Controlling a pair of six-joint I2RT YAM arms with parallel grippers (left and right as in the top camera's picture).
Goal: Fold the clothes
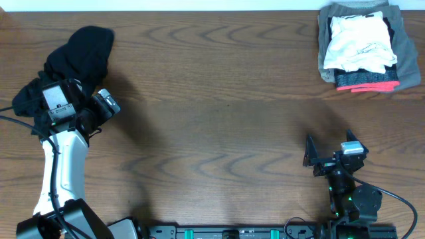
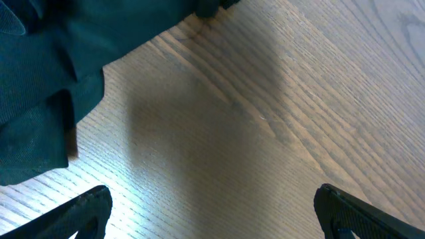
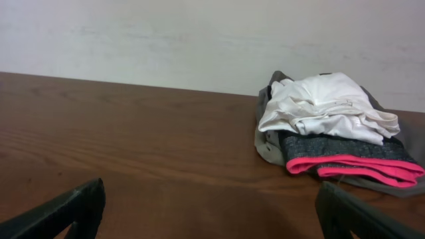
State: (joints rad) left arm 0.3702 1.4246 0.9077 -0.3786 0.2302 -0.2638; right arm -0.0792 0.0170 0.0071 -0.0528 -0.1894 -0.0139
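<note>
A crumpled black garment (image 1: 83, 50) lies at the far left of the table; in the left wrist view it fills the upper left as dark teal cloth (image 2: 46, 73). My left gripper (image 1: 106, 105) is open and empty, just right of and below the garment, above bare wood (image 2: 212, 212). A pile of folded clothes (image 1: 362, 45), white on top with grey and pink beneath, sits at the far right corner, and also shows in the right wrist view (image 3: 332, 123). My right gripper (image 1: 329, 154) is open and empty near the front right (image 3: 209, 212).
The wooden table (image 1: 219, 99) stretches between the two clothes heaps. A pale wall (image 3: 199, 40) runs behind the table's far edge. The arm bases stand at the front edge.
</note>
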